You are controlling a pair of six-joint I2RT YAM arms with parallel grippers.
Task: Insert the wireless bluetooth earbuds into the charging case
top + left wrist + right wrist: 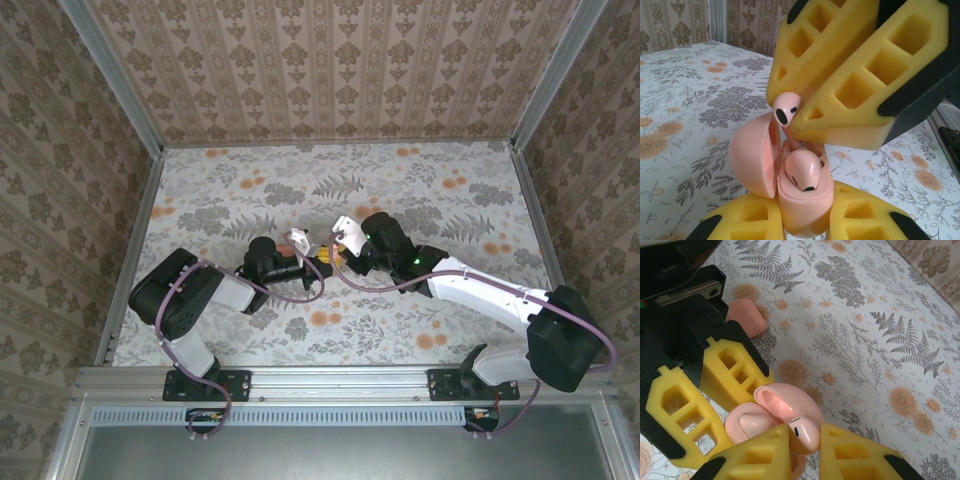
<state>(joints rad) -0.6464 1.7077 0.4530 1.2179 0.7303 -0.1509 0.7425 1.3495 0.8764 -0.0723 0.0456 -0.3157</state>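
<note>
My left gripper (805,222) is shut on the pink charging case (807,212), which stands upright between its yellow fingers (865,215) with the lid (752,160) swung open. One pale pink earbud (802,170) sits in the case. The other earbud (786,108) is pinched at the tips of my right gripper (805,440), just above the case opening and beside the lid. From the right wrist, that held earbud (807,432) hangs over the case (740,437) and its lid (785,400). From above, both grippers (325,258) meet at the table's middle.
A salmon rounded block (745,315) lies on the floral cloth just behind the left gripper's fingers (735,370); it is also seen from above (297,238). Open tabletop stretches beyond it to the back wall and the metal frame rails (135,250).
</note>
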